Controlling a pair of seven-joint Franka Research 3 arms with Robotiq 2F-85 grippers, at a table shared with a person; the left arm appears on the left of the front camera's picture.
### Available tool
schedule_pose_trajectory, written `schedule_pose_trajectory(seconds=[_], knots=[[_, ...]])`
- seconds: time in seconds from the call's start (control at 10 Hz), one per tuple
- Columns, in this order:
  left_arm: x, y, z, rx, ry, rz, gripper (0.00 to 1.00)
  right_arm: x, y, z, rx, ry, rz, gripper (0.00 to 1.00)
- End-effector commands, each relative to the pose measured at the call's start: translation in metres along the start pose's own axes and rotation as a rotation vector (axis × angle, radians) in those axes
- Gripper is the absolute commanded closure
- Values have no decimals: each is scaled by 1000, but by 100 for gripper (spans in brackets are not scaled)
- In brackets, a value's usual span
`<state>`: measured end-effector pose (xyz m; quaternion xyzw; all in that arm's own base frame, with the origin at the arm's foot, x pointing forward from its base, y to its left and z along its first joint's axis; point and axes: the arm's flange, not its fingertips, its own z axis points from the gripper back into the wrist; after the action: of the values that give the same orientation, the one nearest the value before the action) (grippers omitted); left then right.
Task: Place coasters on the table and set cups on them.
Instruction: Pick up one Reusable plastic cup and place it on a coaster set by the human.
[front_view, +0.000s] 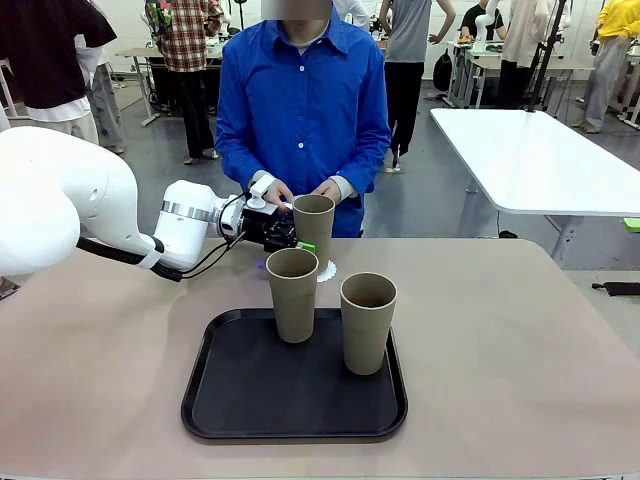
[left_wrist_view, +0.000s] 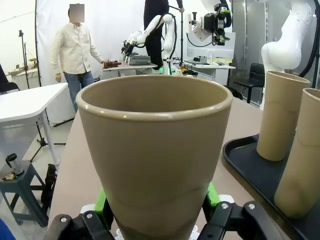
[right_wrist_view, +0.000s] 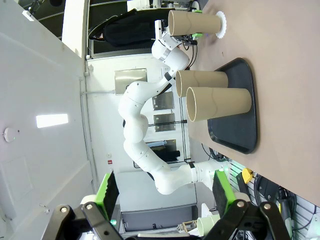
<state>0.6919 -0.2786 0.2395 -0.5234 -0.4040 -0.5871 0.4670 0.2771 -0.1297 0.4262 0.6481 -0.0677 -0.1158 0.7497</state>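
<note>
around: black tray (front_view: 240, 400) at the near middle of the table (front_view: 520, 350), with two cups (front_view: 292, 295) upright in it, standing between me and the far cup (front_view: 313, 215).
far side: a person in a blue shirt, hands (front_view: 275, 190) just behind the far cup; white table (front_view: 540, 150) far right.
far cup: upright beyond the tray, on a white coaster (front_view: 326, 270).
my left gripper (front_view: 300, 243): closed on the far cup, green pads (left_wrist_view: 101, 202) low on its wall.
my right gripper (right_wrist_view: 165, 200): jaws spread wide, holding nothing.
</note>
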Motion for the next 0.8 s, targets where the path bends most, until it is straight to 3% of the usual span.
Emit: schedule_pose_trajectory(seconds=[0.0, 0.7], knots=[[2, 9, 1, 20, -31, 19, 15, 0, 1, 0, 6, -3, 4, 0], [0, 7, -6, 4, -15, 26, 15, 0, 1, 0, 6, -3, 4, 0]])
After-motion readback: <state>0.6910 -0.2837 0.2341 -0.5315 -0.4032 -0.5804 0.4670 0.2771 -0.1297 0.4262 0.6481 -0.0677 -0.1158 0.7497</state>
